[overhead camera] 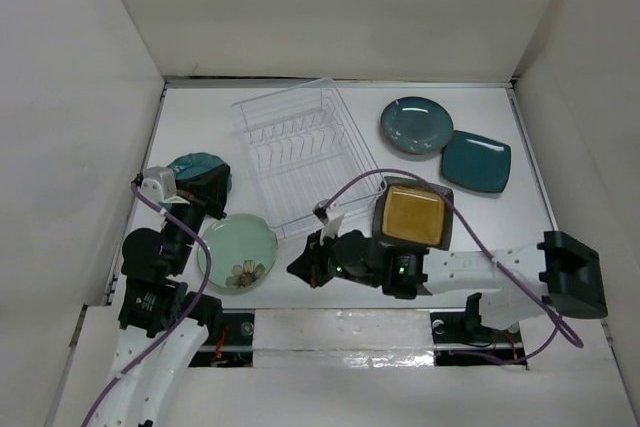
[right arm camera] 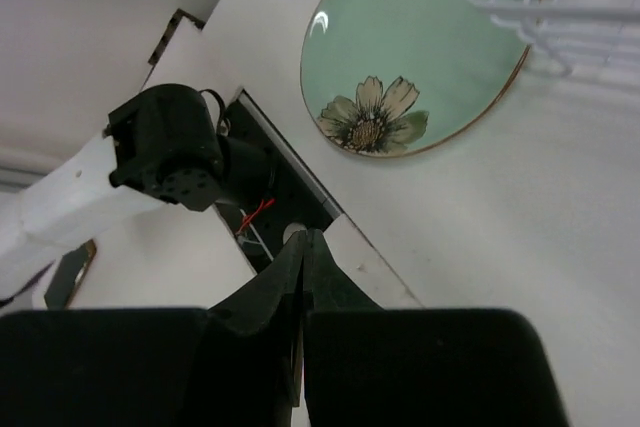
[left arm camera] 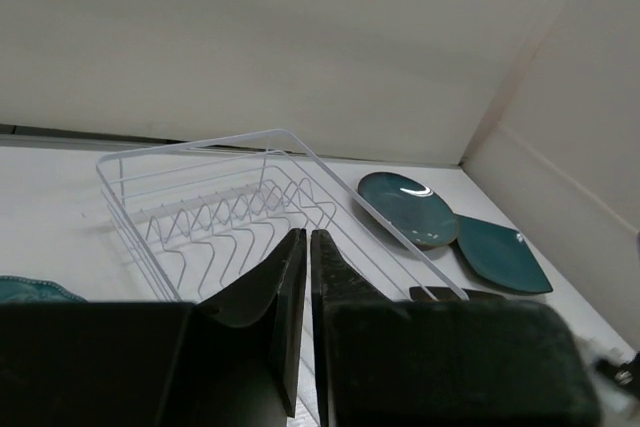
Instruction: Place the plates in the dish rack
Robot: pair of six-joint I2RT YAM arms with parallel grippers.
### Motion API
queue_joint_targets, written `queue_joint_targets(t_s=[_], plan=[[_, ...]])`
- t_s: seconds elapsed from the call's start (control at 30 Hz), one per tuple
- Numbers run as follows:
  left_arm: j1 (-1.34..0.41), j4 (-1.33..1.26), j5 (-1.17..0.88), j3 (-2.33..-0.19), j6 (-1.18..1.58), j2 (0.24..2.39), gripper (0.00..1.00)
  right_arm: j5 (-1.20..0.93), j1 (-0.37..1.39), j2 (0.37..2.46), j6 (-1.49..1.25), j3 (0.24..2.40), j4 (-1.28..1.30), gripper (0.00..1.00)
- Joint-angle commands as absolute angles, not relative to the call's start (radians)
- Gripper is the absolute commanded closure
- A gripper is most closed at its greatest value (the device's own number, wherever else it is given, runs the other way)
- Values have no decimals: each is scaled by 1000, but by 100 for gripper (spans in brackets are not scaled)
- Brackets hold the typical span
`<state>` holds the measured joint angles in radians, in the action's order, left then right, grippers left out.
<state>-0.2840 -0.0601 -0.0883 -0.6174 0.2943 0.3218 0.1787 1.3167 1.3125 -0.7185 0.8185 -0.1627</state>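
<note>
— Is any plate standing in the dish rack (overhead camera: 300, 152) yet?

— No, it is sitting empty. The flower plate (overhead camera: 237, 247), scalloped plate (overhead camera: 198, 164), round teal plate (overhead camera: 415, 125), square teal plate (overhead camera: 476, 162) and amber plate (overhead camera: 412, 215) are all lying on the tabletop (overhead camera: 200, 122) around it. The left end effector (left arm camera: 305, 242) and right end effector (right arm camera: 302, 242) are both pinching shut, gripping nothing.

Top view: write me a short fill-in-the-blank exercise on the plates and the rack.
The dish rack holds ____ plates.
The pale green plate shows a painted ____.
The amber plate is ____ in shape.
The left gripper and right gripper are both ____.
Missing words: no; flower; square; shut.
</note>
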Motion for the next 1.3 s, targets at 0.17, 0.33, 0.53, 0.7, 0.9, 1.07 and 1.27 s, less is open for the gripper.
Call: queue_joint_targets(t_s=[0.17, 0.33, 0.53, 0.7, 0.9, 1.07, 1.27], plan=[[-291, -118, -86, -627, 304, 307, 80, 511, 1390, 1526, -1159, 715, -431, 82], [-325, -109, -63, -634, 288, 295, 73, 460, 1378, 1739, -1287, 777, -555, 46], [-344, -98, -52, -634, 279, 256, 71, 387, 1348, 1908, -1416, 811, -708, 39], [-364, -94, -34, -638, 276, 244, 71, 429, 1348, 1971, -1535, 853, -684, 42], [-393, -77, -8, -646, 265, 224, 71, 439, 1339, 2054, -1595, 911, -666, 52], [-393, -71, 26, -649, 262, 215, 71, 442, 1319, 2089, -1638, 922, -666, 56], [-393, -71, 23, -650, 262, 215, 71, 430, 1319, 2115, -1657, 899, -678, 75]])
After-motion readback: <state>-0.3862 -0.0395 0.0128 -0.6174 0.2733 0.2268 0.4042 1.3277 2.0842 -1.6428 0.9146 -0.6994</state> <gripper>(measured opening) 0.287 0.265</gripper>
